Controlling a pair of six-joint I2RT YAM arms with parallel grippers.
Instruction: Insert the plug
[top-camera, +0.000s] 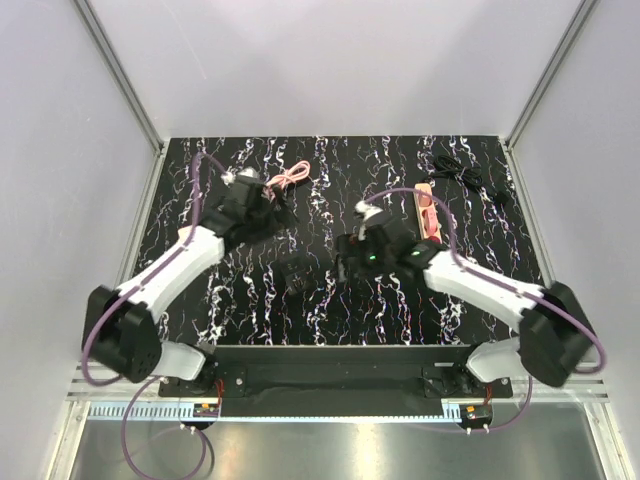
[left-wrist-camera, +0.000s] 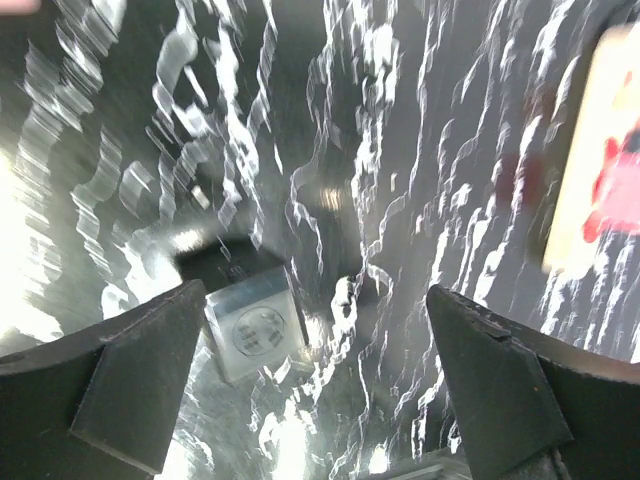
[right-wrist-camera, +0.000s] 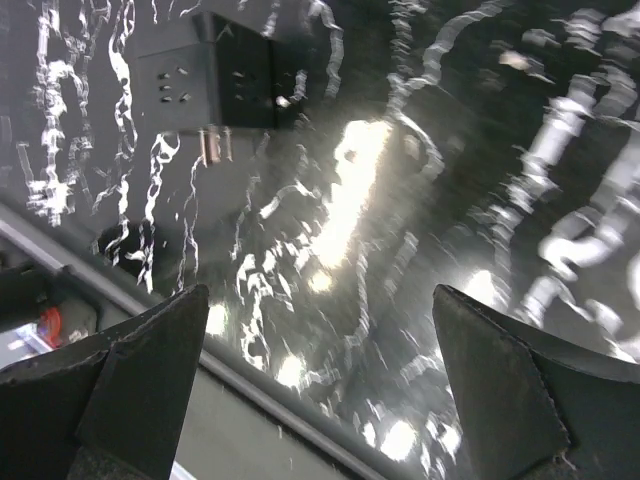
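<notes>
The plug (top-camera: 429, 212) appears to be the black block with two metal prongs, though blur leaves this uncertain. It lies between the two grippers, a little toward the front. Both grippers stand wide, holding nothing. A pale cube (left-wrist-camera: 258, 325) lies just beside one left finger, and the black block (right-wrist-camera: 215, 80) lies ahead of the right gripper.
</notes>
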